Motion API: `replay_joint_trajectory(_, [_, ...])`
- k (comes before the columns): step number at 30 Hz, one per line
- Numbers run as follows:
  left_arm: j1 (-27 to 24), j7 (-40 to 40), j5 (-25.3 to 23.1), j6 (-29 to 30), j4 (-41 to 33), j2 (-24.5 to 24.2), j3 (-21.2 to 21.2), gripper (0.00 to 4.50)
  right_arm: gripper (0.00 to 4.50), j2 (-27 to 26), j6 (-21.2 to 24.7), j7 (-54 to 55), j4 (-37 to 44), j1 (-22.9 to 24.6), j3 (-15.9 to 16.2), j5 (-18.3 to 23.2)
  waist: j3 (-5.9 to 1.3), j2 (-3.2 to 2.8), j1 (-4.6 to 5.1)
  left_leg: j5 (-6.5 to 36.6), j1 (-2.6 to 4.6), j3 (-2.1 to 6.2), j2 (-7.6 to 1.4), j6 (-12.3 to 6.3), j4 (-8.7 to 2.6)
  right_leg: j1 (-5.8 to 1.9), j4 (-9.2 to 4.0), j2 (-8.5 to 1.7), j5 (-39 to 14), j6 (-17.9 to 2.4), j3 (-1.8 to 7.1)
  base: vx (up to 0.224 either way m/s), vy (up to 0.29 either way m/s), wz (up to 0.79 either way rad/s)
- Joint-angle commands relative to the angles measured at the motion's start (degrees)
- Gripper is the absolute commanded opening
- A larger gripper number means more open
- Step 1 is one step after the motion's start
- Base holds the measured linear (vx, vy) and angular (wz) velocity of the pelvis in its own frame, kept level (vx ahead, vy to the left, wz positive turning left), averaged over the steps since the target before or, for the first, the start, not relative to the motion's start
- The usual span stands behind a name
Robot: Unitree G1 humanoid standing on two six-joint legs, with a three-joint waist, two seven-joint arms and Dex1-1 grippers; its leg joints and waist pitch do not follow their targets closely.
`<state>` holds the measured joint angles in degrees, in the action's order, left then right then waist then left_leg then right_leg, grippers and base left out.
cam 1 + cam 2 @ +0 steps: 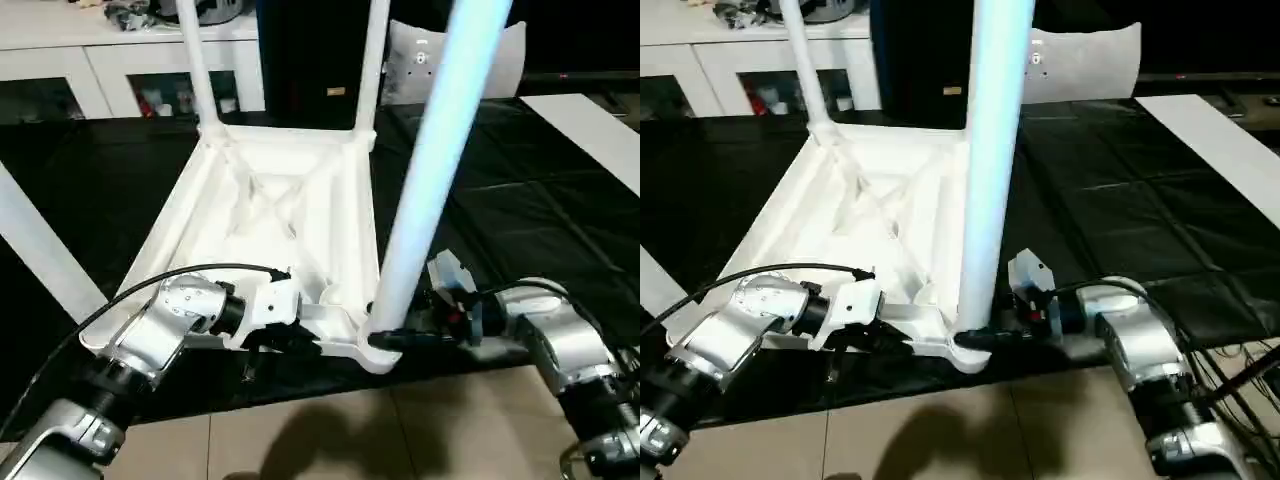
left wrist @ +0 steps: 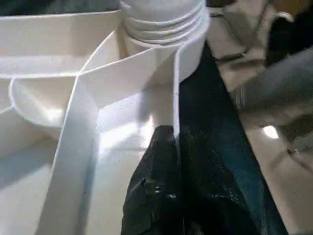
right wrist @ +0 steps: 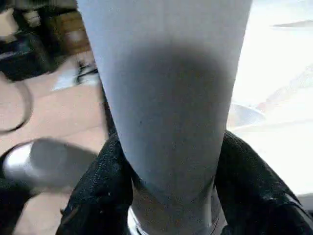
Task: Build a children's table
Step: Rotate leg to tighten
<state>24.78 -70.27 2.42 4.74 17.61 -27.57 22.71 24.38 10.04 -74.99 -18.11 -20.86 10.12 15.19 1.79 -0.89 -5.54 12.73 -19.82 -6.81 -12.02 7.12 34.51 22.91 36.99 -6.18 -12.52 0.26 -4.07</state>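
Near leg [image 1: 420,190] stands in the table [image 1: 290,215]'s front corner socket [image 1: 372,350], right tool [image 1: 388,338] wrapped round its base, black fingers [image 3: 93,196] on both sides of the tube. Left tool [image 1: 268,340] is closed tight on the thin rim wall [image 2: 175,98] of the upturned top, just beside that socket.

Table lies upside down on the black worktop [image 1: 520,220], ribbed underside up, front edge resting slightly short of the worktop edge. Two more legs [image 1: 195,60] rise from the far corners.

Handling, as a guess: hollow plastic, light, fairly stiff but smooth and slippery; long tapered leg gives leverage, so gripping low near the socket keeps it from tipping. Rim wall is thin (could flex or slip if pinched hard), ribs by the corner look the sturdier hold. Thread rings [image 2: 164,24] show at the leg base, so it likely twists in; top needs holding still against the turn.

White cabinet [image 1: 110,60] behind, well apart.
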Motion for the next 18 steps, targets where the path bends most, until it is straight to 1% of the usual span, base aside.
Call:
replay_joint_trajectory(1, [-0.76,5.34,0.01,5.66,-2.69,2.93,-0.13,0.0,1.98,-3.75,2.42,7.83,0.11,0.09,0.35,-1.2,-2.58,0.3,0.25,6.69,-1.01,-1.83,0.05,-2.56,-4.56,-3.81,-4.81,-0.99,-6.73,-13.42,1.87,0.0,0.0,0.0])
replay_joint_trajectory(2, [-1.15,7.24,0.07,7.69,-3.77,4.28,-0.37,0.0,1.98,-5.8,2.69,12.59,-0.8,-0.25,0.11,-2.76,-2.6,0.29,0.51,7.11,-1.02,-1.84,0.04,-2.09,-4.65,-3.86,-4.81,-0.99,-7.81,-13.12,1.89,0.0,0.0,0.0])
replay_joint_trajectory(3, [-1.43,8.55,0.1,9.25,-4.66,5.17,-0.53,0.0,1.98,-7.2,3.01,15.92,-1.27,-0.46,-0.02,-3.82,-2.17,0.22,1.37,9.04,-1.47,-1.71,0.32,-0.54,-5.1,-3.98,-5.4,-0.95,-13.46,-10.97,1.69,0.0,0.0,0.0])
replay_joint_trajectory(4, [-1.43,8.55,0.1,9.25,-4.66,5.17,-0.53,0.0,1.97,-7.2,3.01,15.92,-1.27,-0.46,-0.02,-3.82,-2.15,0.24,1.61,10.51,-1.21,-1.68,0.37,-0.23,-5.15,-3.78,-5.7,-0.99,-16.06,-10.18,1.71,0.0,0.0,0.0])
replay_joint_trajectory(5, [-1.41,10.97,-0.52,11.17,-5.18,6.71,-0.61,0.0,1.96,-9.24,4.08,20.54,-2.4,-1.11,-0.47,-4.88,-2.17,0.26,1.93,11.87,-1.05,-1.66,0.4,-0.19,-5.15,-3.62,-5.91,-1.01,-18.1,-9.65,1.76,0.0,0.0,0.0])
replay_joint_trajectory(6, [-0.68,15.19,-1.96,13.89,-5.13,9.69,-0.56,0.0,1.96,-12.96,6.42,28.79,-4.76,-2.69,-1.74,-6.11,-1.85,0.29,3.0,12.96,-1.22,-1.59,0.45,0.19,-5.33,-3.33,-6.14,-0.85,-20.55,-8.76,1.92,0.0,0.0,0.0])
replay_joint_trajectory(7, [-0.41,16.56,-2.55,14.85,-5.12,10.59,-0.58,0.0,1.96,-14.02,7.34,31.23,-5.25,-3.12,-2.06,-6.53,-1.88,0.3,3.37,13.44,-1.22,-1.5,0.53,0.36,-5.29,-3.32,-6.22,-0.86,-21.7,-8.46,1.88,0.0,0.0,0.0])
replay_joint_trajectory(8, [0.1,18.6,-3.41,15.95,-4.94,11.91,-0.61,0.0,1.96,-15.6,8.37,34.76,-5.87,-3.72,-2.62,-7.1,-2.01,0.23,3.67,13.29,-1.27,-1.39,0.67,0.55,-5.27,-3.43,-6.46,-0.85,-23.06,-7.54,1.92,0.0,0.0,0.0])
replay_joint_trajectory(9, [0.69,20.18,-3.84,16.86,-4.49,13.04,-0.78,0.0,1.95,-16.96,9.27,37.7,-6.65,-4.39,-3.33,-7.27,-2.13,-0.22,3.71,13.05,-1.08,-1.29,0.63,0.48,-5.26,-3.25,-6.54,-0.88,-22.23,-7.55,2.07,0.0,0.0,0.0])
replay_joint_trajectory(10, [1.68,22.48,-4.55,17.53,-3.43,14.38,-1.1,0.0,1.95,-18.53,10.17,41.31,-8.1,-5.47,-4.35,-7.35,-2.14,-0.09,3.88,12.98,-1.07,-1.39,0.59,0.38,-5.24,-3.14,-6.59,-0.77,-21.19,-7.85,2.17,0.0,0.0,0.0])
replay_joint_trajectory(11, [1.68,22.48,-4.55,17.53,-3.43,14.38,-1.1,0.0,1.95,-18.53,10.17,41.31,-8.1,-5.47,-4.35,-7.35,-2.17,0.0,3.89,13.0,-0.84,-1.57,0.69,0.28,-5.12,-2.9,-6.64,-0.53,-19.96,-8.4,2.27,0.0,0.0,0.0])
replay_joint_trajectory(12, [3.31,26.06,-6.13,18.02,-1.65,16.29,-1.35,0.0,2.3,-20.62,9.83,44.81,-10.49,-7.02,-5.52,-7.52,-2.28,-0.1,3.91,12.24,-0.83,-1.63,0.71,0.25,-5.08,-2.93,-6.52,-0.44,-18.34,-8.96,2.35,0.0,0.0,0.0])
replay_joint_trajectory(13, [4.45,28.51,-7.01,18.82,-0.65,17.79,-1.5,0.0,2.3,-21.79,8.67,46.03,-11.95,-7.94,-5.48,-8.17,-2.26,-0.24,3.79,11.98,-0.84,-1.65,0.69,0.33,-5.04,-2.89,-6.46,-0.45,-17.68,-9.25,2.34,0.0,0.0,0.0])
replay_joint_trajectory(14, [5.05,29.95,-7.53,19.05,-0.08,18.6,-1.51,0.0,2.51,-22.19,7.05,46.77,-12.75,-8.39,-4.86,-9.31,-2.44,-0.34,3.54,11.29,-0.77,-1.65,0.62,0.4,-4.96,-3.0,-6.3,-0.47,-15.77,-9.86,2.31,0.0,0.0,0.0])
replay_joint_trajectory(15, [5.7,31.42,-8.81,18.82,0.71,19.16,-1.12,0.0,2.65,-22.72,5.15,47.73,-13.68,-8.88,-4.39,-10.45,-2.54,-0.23,3.3,9.94,-0.87,-1.78,0.61,0.17,-4.87,-3.15,-6.22,-0.42,-12.85,-10.33,2.35,0.0,0.0,0.0])
replay_joint_trajectory(16, [5.89,31.61,-9.5,18.4,1.12,19.11,-0.79,0.0,2.75,-22.99,4.83,47.7,-14.0,-9.04,-4.62,-10.28,-2.64,-0.04,3.23,8.87,-0.92,-1.79,0.6,-0.02,-4.83,-3.26,-6.05,-0.44,-11.11,-10.65,2.37,0.0,0.0,0.0])
replay_joint_trajectory(18, [5.84,31.53,-9.99,17.77,1.46,18.8,-0.78,0.0,3.0,-22.83,4.47,46.83,-13.72,-8.91,-4.99,-9.85,-2.98,-0.27,2.99,4.37,-1.0,-1.76,0.61,-1.07,-4.63,-3.74,-5.34,-0.31,-2.89,-12.36,2.3,0.0,0.0,0.0])
